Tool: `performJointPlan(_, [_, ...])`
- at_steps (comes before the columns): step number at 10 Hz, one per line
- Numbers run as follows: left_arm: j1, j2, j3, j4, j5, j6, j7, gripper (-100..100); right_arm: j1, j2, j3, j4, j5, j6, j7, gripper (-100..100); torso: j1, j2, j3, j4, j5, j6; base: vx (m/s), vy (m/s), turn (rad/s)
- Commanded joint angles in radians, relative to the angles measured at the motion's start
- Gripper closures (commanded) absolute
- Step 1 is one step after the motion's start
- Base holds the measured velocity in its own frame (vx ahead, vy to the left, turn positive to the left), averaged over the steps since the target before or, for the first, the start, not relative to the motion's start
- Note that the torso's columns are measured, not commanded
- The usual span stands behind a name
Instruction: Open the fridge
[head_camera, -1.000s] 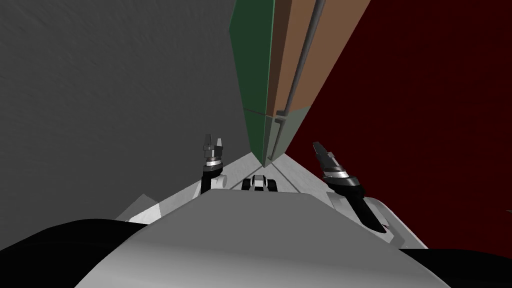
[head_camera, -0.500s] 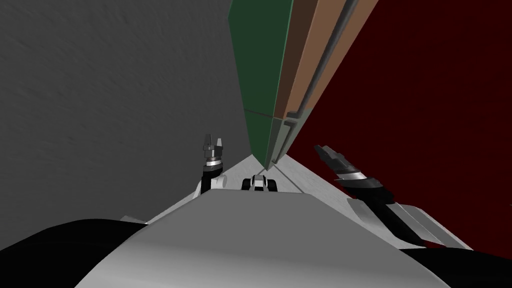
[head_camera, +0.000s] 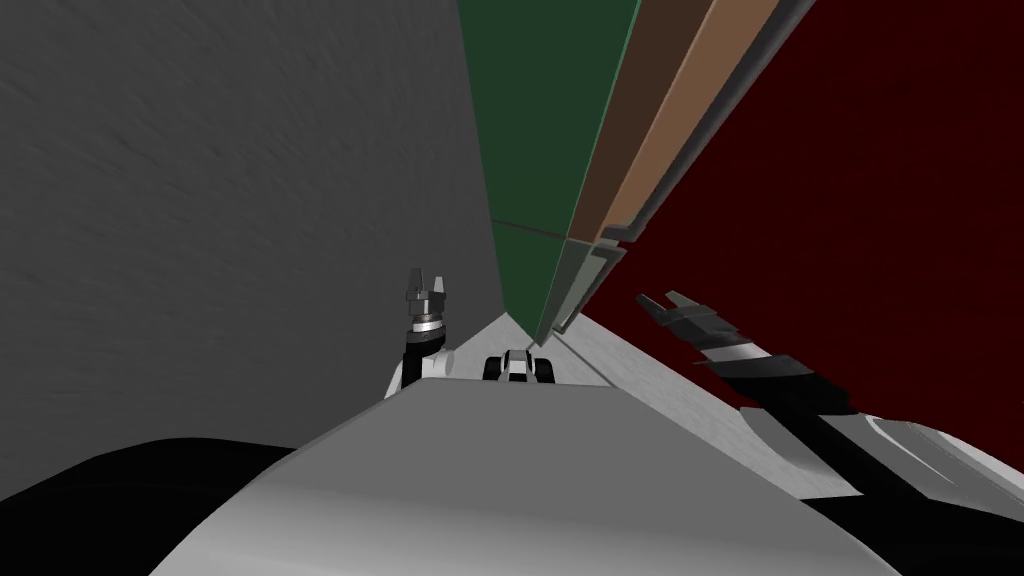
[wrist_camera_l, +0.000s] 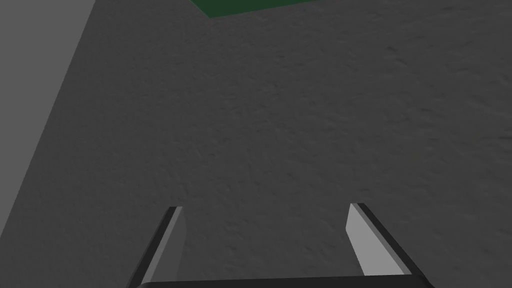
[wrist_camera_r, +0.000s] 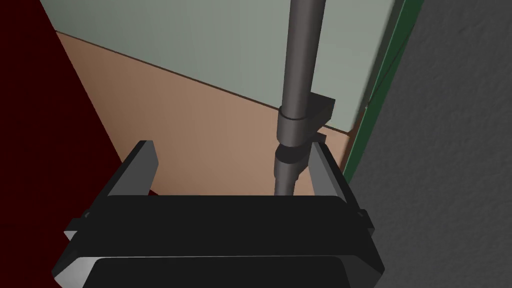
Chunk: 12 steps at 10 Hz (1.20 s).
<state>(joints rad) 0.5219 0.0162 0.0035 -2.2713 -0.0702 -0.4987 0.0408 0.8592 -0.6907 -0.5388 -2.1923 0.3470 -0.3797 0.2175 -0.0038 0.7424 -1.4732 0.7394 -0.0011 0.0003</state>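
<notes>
Right gripper (wrist_camera_r: 231, 146) fingers apart short of fridge handle (wrist_camera_r: 300, 60), its end hidden behind gripper body (wrist_camera_r: 220, 235), left gripper (wrist_camera_l: 265, 208) fingers apart

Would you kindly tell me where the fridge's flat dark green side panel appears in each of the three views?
Head view: the dark green side panel is a tall wedge upper middle, between the dark grey textured wall and brown door.
Left wrist view: a green sliver beyond the open left gripper, past the wall.
Right wrist view: a thin strip between the wall and the pale grey-green door.
Shared landmark: the wall bordering the panel.
</notes>
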Motion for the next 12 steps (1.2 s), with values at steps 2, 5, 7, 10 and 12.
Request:
performJointPlan(2, [0.000, 0.000, 0.000, 0.000, 0.000, 0.000, 0.000, 0, 0.039, -0.089, -0.074, 0.027, 0.049, 0.040, 0.039, -100, 0.002, -0.004, -0.002, -0.001, 0.001, -0.001, 0.061, 0.121, -0.062])
performJointPlan(5, [0.000, 0.000, 0.000, 0.000, 0.000, 0.000, 0.000, 0, 0.069, -0.155, -0.128, 0.048, 0.087, 0.067, 0.070, -100, 0.003, -0.006, -0.004, -0.002, 0.001, -0.001, 0.085, 0.129, -0.089])
performJointPlan(7, [0.000, 0.000, 0.000, 0.000, 0.000, 0.000, 0.000, 0, 0.097, -0.218, -0.178, 0.066, 0.123, 0.091, 0.100, -100, 0.006, -0.006, -0.004, -0.002, 0.001, 0.000, 0.115, 0.175, -0.122])
performJointPlan(10, [0.000, 0.000, 0.000, 0.000, 0.000, 0.000, 0.000, 0, 0.135, -0.299, -0.244, 0.088, 0.170, 0.123, 0.137, -100, 0.005, -0.003, -0.002, -0.001, 0.002, 0.000, 0.097, 0.194, -0.105])
performJointPlan(12, [0.000, 0.000, 0.000, 0.000, 0.000, 0.000, 0.000, 0, 0.155, -0.342, -0.279, 0.098, 0.195, 0.139, 0.158, -100, 0.001, -0.003, -0.002, -0.001, 0.000, 0.000, 0.061, 0.141, -0.074])
